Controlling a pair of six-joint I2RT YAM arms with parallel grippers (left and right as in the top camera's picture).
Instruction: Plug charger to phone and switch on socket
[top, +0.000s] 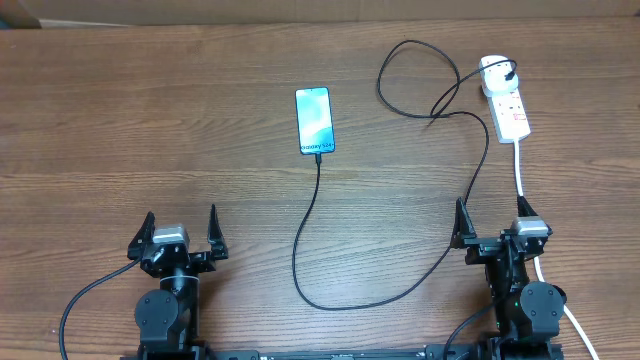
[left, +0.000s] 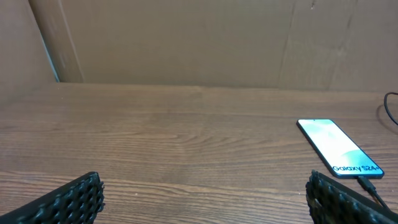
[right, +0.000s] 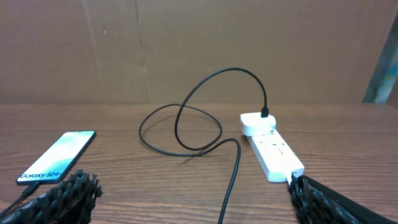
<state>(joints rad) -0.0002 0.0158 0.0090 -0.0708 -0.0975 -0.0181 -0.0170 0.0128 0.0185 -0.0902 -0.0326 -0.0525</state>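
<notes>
Phone (top: 314, 121) lies flat in the upper middle of the overhead frame. Its long axis runs almost straight up and down the picture, screen lit, and the "Galaxy" end points toward the bottom edge. The charger (top: 300, 270) meets that lower end with its plug tip. From there I follow the black cable down, around a wide bend at the bottom centre, then up the right side into loose loops beside the socket (top: 508, 105). The socket sits in the upper right, its long axis also near vertical and slightly tilted. A black plug (top: 511, 72) sits in its top end, and the white cord (top: 521, 170) leaves its lower end toward the bottom right. I cannot tell how its switches stand.

Both arms hang at the bottom edge above the table (top: 150, 120). The left gripper (top: 180, 233) and the right gripper (top: 497, 233) have their jaws spread wide, holding nothing, well apart from phone and socket.
</notes>
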